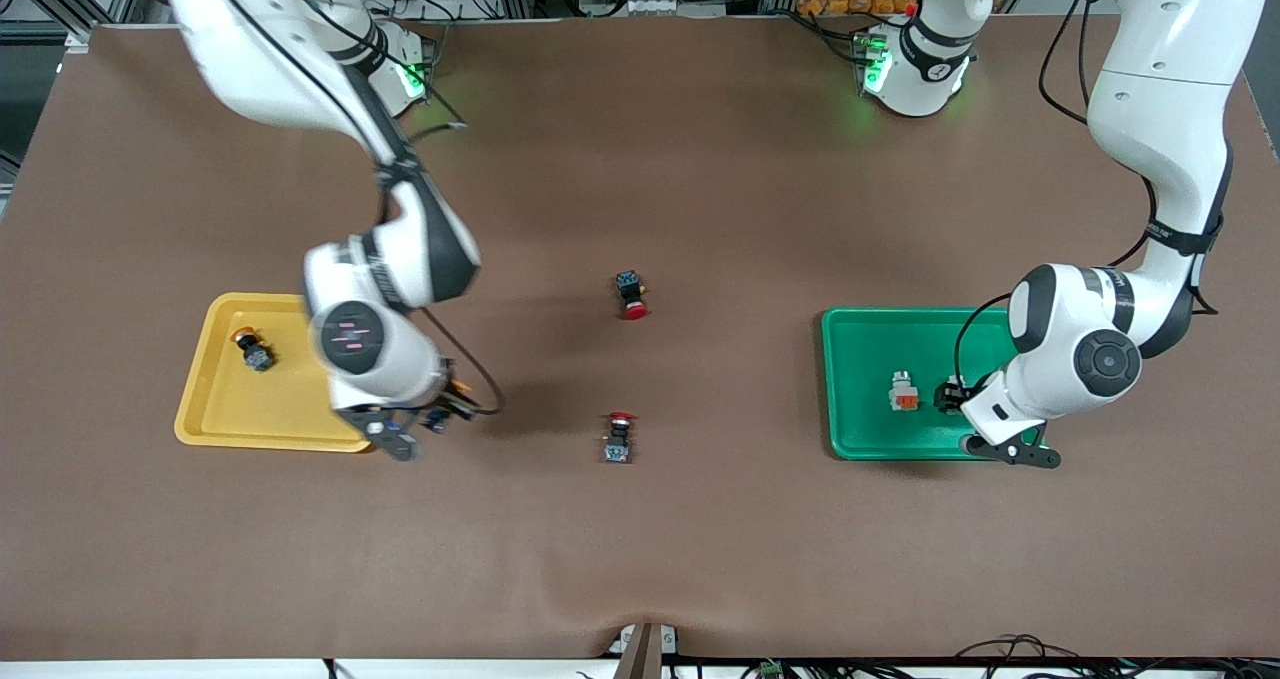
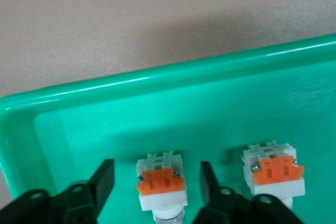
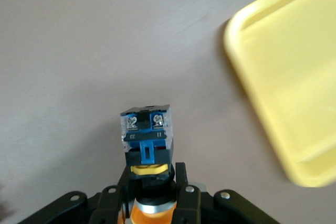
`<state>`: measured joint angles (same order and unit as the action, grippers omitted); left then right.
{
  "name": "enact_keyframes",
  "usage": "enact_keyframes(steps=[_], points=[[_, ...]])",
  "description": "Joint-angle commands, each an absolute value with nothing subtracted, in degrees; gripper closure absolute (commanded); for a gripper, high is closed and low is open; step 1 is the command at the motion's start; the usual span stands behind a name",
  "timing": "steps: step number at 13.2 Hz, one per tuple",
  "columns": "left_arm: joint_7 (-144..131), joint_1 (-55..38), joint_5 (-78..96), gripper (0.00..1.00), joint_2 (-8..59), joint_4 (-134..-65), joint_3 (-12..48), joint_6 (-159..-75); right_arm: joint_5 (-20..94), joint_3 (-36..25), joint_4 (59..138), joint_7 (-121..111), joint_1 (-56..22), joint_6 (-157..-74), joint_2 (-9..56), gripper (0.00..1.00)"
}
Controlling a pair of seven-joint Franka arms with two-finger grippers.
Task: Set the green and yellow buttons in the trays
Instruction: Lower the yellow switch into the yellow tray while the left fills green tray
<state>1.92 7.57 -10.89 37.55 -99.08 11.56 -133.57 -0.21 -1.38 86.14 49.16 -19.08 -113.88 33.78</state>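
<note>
Yellow tray (image 1: 215, 414): we see it at about 9 o'clock on the table, toward the right arm's end, with one yellow-capped button (image 1: 254, 350) lying in it.
Right gripper (image 1: 415, 429): we find it over the table just beside the yellow tray's corner; the front view blurs it, but the right wrist view shows its fingers (image 3: 181, 179) clamped on a second yellow-capped button (image 3: 147, 135) — blue-black body out, cap partly hidden between them.
Red-capped switches: we count two at the table's centre, one (image 1: 630, 294) farther from the front camera, one (image 1: 618, 437) nearer.
Green tray (image 1: 850, 359): at about 3 o'clock, toward the left arm's end.
White buttons: we count one (image 1: 904, 392) from the front; the left wrist view shows two lying in the tray, one (image 2: 161, 184) between the fingers and one (image 2: 273, 171) beside them.
Left gripper (image 2: 157, 182): over the green tray, fingers (image 2: 102, 179) apart — not touching the button, whose tip is cut off.
</note>
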Motion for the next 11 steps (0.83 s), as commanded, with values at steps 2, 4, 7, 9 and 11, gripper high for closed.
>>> enact_keyframes(steps=[2, 4, 7, 9, 11], points=[[2.19, 7.73, -12.04, 0.0, 34.38, -99.4, 11.95, -132.63, 2.89, -0.18, 88.15, 33.01, -8.12, -105.23, 27.43, 1.0], [1.76, 7.03, -11.43, 0.0, 31.57, -98.88, 12.56, -127.99, 3.25, -0.18, 88.07, 23.69, -3.01, -101.88, 26.55, 0.94], [1.49, 6.94, -11.16, 0.0, 28.66, -96.51, 14.94, -121.75, 3.95, -0.17, 87.98, 17.41, -0.44, -100.28, 26.11, 0.0], [1.58, 7.21, -11.25, 0.0, 26.99, -95.72, 15.99, -119.89, 4.13, -0.26, 87.98, 15.74, -0.44, -100.28, 25.58, 0.0], [1.41, 6.94, -11.16, 0.0, 24.97, -95.63, 16.78, -118.66, 4.13, -0.44, 88.68, 11.88, -0.09, -100.46, 24.79, 0.0]])
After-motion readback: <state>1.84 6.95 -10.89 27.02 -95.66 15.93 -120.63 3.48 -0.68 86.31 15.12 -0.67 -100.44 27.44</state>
